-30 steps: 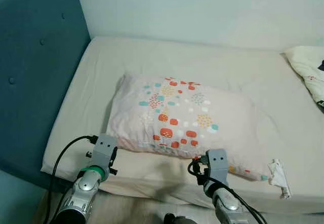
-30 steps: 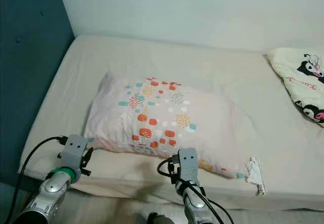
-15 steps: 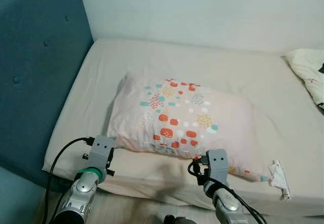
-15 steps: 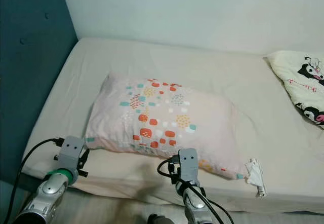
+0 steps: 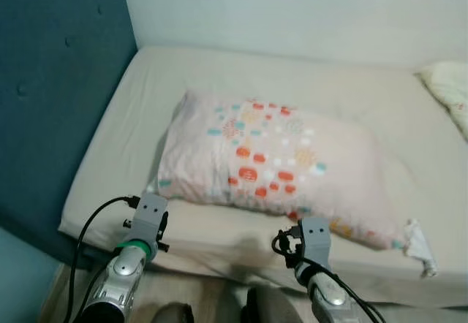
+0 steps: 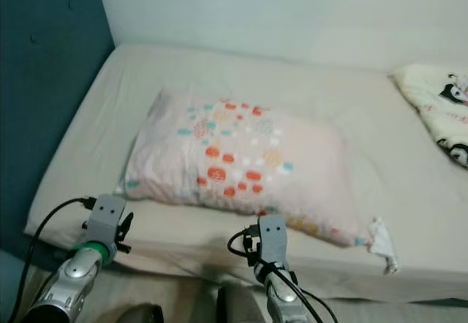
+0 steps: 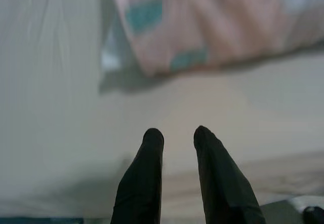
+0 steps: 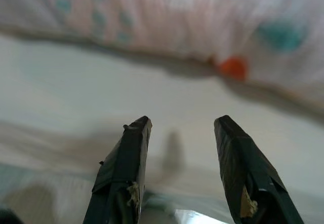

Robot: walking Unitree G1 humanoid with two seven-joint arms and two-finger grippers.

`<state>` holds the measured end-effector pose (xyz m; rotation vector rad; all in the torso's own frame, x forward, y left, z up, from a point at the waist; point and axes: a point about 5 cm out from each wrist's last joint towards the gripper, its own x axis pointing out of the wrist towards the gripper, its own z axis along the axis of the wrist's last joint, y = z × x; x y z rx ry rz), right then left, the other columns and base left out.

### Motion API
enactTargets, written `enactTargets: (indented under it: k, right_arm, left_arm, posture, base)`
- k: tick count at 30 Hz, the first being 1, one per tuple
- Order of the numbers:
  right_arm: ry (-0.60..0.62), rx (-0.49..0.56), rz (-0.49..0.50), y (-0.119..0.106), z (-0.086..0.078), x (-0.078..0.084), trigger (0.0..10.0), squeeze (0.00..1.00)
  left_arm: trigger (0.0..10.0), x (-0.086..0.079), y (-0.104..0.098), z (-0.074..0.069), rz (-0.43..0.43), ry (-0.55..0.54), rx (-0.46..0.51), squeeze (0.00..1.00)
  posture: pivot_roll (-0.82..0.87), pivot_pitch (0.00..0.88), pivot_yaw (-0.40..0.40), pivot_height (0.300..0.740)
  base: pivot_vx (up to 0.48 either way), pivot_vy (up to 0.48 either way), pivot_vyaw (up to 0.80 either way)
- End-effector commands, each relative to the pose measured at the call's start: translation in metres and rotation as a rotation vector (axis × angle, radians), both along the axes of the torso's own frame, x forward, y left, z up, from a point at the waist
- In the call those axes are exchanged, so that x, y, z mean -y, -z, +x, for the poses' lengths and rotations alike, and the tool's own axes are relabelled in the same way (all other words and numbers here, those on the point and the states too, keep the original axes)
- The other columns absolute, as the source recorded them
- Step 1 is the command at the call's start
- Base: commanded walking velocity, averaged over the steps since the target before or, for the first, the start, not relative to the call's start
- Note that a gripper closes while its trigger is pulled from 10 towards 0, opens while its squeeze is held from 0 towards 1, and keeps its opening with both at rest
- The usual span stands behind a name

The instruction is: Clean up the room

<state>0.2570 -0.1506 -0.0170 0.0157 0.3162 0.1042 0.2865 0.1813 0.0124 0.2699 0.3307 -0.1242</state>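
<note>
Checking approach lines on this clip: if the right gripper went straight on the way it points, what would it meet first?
Most likely the near long edge of the patterned pillow. The right gripper, fingers open, points across a strip of bare bed sheet toward it; depth is unclear, so it might graze the sheet first.

Bedroom corner, seen from the long side of a bed point(image 5: 344, 89) w/ a cream fitted sheet, lightly creased; mattress runs up to a plain off-white wall point(image 5: 292, 9) at the back; a tall teal upholstered headboard point(image 5: 51, 82), button-tufted, stands along the robot's left, touching the mattress side; where headboard meets wall, a straight vertical seam; light is soft and even, no hard shadows on the sheet, only a faint shade along the near mattress edge; below the bed's near edge a strip of pale wood-tone floor point(image 6: 168, 301), blurred; at lower left a pale blue-grey patch beside the headboard base, too unclear to identify.
</note>
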Motion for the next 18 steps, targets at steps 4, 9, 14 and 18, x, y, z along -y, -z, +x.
enactTargets:
  k: [4,9,14,18]
  right_arm:
    - [0.010,0.001,-0.006,0.001,-0.002,0.004,10.0,0.00]
    - [0.023,0.069,0.015,-0.011,0.008,0.007,10.0,0.00]
    - [0.049,0.174,0.003,-0.028,0.019,0.011,10.0,0.00]
    - [0.138,0.303,0.006,-0.050,0.029,0.021,10.0,0.00]
  left_arm:
    - [10.0,0.004,0.000,-0.001,-0.006,0.000,0.011,0.00]
    - [10.0,0.008,-0.016,0.009,-0.008,0.021,0.082,0.00]
    - [10.0,0.013,-0.041,0.023,-0.011,0.032,0.193,0.00]
    - [10.0,0.019,-0.068,0.032,0.051,0.085,0.337,0.00]
  posture:
    - [0.04,0.094,0.026,0.585]
    - [0.04,0.096,0.030,0.585]
    - [0.05,0.101,0.031,0.585]
    - [0.04,0.106,0.030,0.585]
  base:
    - [0.000,0.000,0.00]
    - [0.000,0.000,0.00]
    - [0.000,0.000,0.00]
    - [0.000,0.000,0.00]
